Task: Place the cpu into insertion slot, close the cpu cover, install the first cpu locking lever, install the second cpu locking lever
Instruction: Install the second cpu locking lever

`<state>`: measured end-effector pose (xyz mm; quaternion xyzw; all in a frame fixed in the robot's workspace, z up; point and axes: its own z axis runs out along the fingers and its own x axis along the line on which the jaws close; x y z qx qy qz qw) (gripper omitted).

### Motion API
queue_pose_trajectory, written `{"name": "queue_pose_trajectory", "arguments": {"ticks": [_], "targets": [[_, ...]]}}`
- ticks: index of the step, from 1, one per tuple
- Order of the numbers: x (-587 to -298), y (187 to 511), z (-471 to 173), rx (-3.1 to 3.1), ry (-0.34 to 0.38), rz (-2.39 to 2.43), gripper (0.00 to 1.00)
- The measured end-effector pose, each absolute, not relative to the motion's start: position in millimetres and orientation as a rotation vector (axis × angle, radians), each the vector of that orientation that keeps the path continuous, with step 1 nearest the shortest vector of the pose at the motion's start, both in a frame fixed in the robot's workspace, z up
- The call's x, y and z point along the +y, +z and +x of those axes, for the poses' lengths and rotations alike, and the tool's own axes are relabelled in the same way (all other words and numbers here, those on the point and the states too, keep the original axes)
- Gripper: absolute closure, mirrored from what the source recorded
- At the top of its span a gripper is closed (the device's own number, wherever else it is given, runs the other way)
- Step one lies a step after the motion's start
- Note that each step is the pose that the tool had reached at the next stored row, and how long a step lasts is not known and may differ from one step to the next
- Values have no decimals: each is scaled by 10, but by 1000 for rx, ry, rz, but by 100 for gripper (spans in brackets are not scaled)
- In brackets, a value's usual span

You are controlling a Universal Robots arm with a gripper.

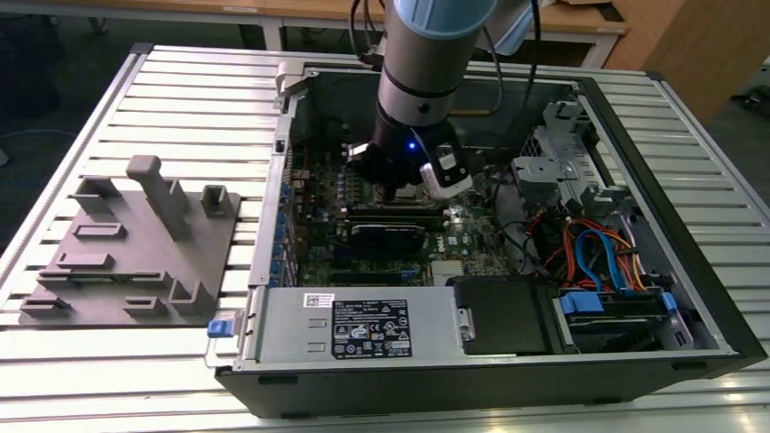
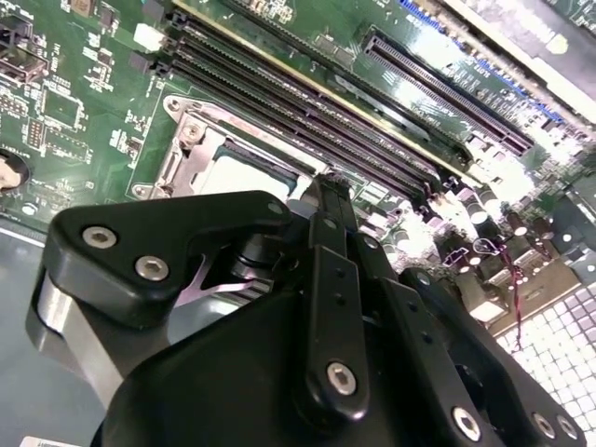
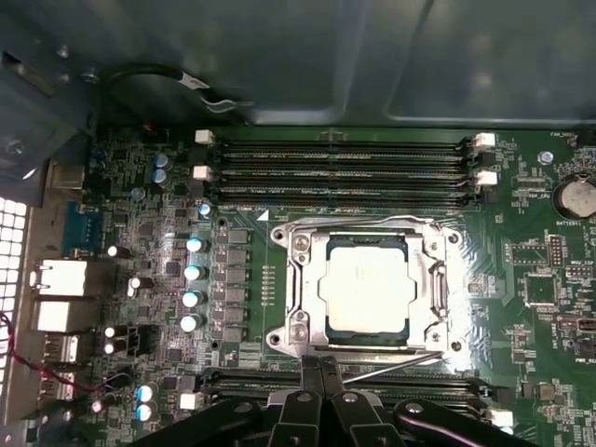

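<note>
Progress is well on: cpu (image 3: pixel 365 286) sits in the insertion slot (image 3: pixel 296 244) under the lowered cpu cover (image 3: pixel 428 279); lever state unclear. Pincer (image 3: pixel 321 365) fingers pressed together, empty, just beside the socket's edge.

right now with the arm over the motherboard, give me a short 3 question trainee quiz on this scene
1. True or false: the cpu already lies in the insertion slot.
2. Multiple choice: in the first wrist view, the end effector is nearest to
A. the grey fixture plate outside the case
B. the edge of the cpu cover
C. the blue drive cables
3. Fill in: in the exterior view, the fixture plate lies at the view's ____ of the computer case.

Key: 1 true; 2 B; 3 left
</note>
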<state>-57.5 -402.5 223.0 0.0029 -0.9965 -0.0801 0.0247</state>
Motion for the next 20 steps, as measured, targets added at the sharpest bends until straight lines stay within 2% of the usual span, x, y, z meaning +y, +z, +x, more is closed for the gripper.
{"name": "queue_pose_trajectory", "arguments": {"ticks": [20], "targets": [[-4145,2152,-724,-3075,-324,10,89]]}}
